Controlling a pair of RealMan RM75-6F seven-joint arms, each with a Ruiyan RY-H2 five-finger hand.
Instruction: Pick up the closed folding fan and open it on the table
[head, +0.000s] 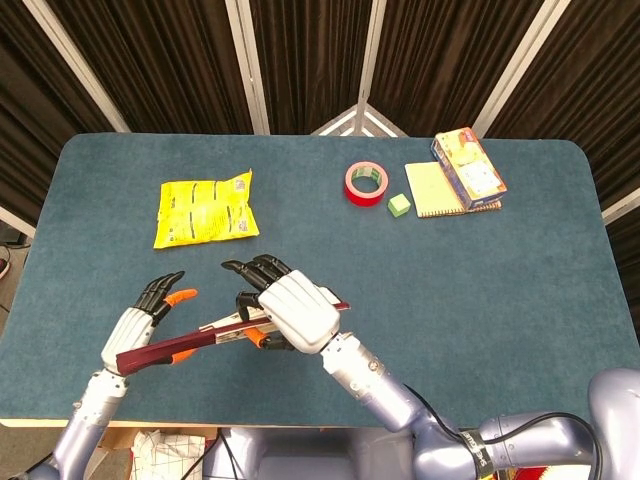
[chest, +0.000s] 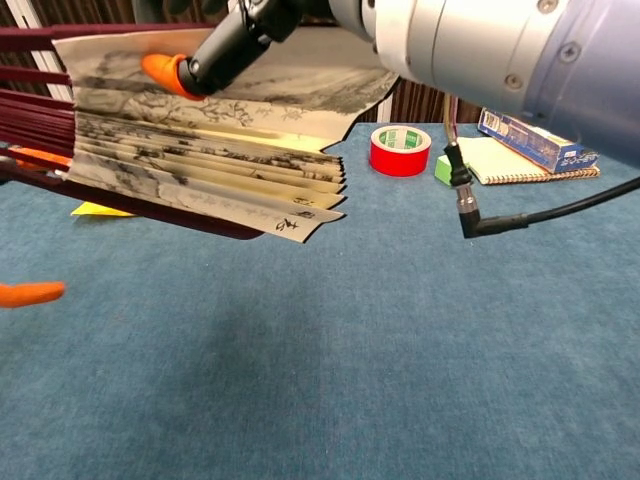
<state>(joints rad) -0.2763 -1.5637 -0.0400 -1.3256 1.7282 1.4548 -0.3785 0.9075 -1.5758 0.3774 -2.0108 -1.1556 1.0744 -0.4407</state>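
From the head view I see my right hand gripping the folding fan above the table, near edge; my left hand, fingers spread, is below its ribs. The chest view shows the fan's paper partly spread.

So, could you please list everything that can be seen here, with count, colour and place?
fan: one, dark red ribs with printed paper, held above the near left of the table, partly spread
bag: one, yellow, far left
tape: one roll, red, far centre
cube: one, green, right of the tape
notepad: one, yellow, far right
box: one, blue and yellow, lying on the notepad
table: one, blue-green cloth top
left hand: below the fan's rib end, fingers spread
right hand: holds the fan's paper end
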